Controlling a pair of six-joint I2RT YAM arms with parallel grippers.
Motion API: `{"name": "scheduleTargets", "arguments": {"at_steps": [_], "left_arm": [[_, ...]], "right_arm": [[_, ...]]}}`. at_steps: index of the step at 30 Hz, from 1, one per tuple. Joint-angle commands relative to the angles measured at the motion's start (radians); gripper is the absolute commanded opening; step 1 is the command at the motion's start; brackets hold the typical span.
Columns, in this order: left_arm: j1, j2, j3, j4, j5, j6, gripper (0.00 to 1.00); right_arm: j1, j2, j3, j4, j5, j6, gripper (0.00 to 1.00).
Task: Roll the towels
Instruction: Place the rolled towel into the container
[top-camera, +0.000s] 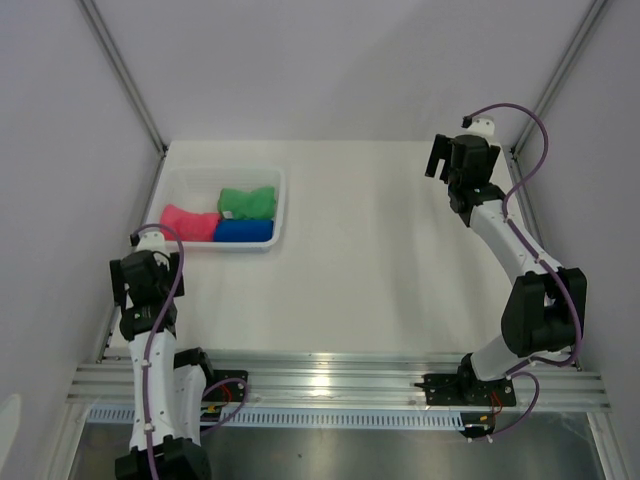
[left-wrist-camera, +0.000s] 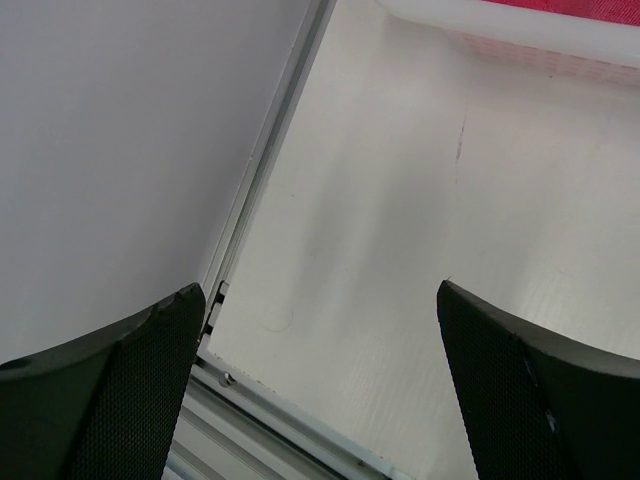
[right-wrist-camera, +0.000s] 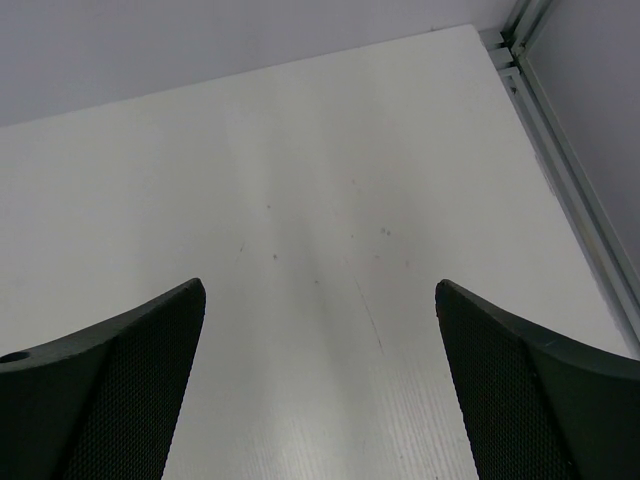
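Observation:
Three towels lie bunched in a white basket (top-camera: 280, 205) at the table's back left: a green one (top-camera: 248, 202), a pink one (top-camera: 190, 221) and a royal blue one (top-camera: 244, 231). My left gripper (top-camera: 140, 270) hangs open near the left wall, just in front of the basket, with nothing between its fingers (left-wrist-camera: 120, 390). A strip of the pink towel (left-wrist-camera: 590, 6) and the basket rim (left-wrist-camera: 500, 22) show at the top of the left wrist view. My right gripper (top-camera: 455, 160) is raised at the back right, open and empty, its fingers (right-wrist-camera: 540, 400) over bare table.
White walls and metal corner posts (top-camera: 125, 75) close in the table (top-camera: 380, 260) on both sides. An aluminium rail (top-camera: 340, 385) runs along the near edge by the arm bases. A table-edge rail (left-wrist-camera: 270, 170) runs beside the left gripper.

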Motion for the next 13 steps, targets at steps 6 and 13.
{"name": "scheduleTargets", "arguments": {"at_steps": [6,13], "left_arm": [[0.014,0.011,0.005,0.008,0.04,-0.035,1.0],[0.014,0.019,0.011,0.003,0.053,-0.037,1.0]], "right_arm": [[-0.002,0.003,0.038,0.036,0.017,0.012,0.99],[0.001,0.011,0.046,0.032,0.055,0.026,0.99]]}}
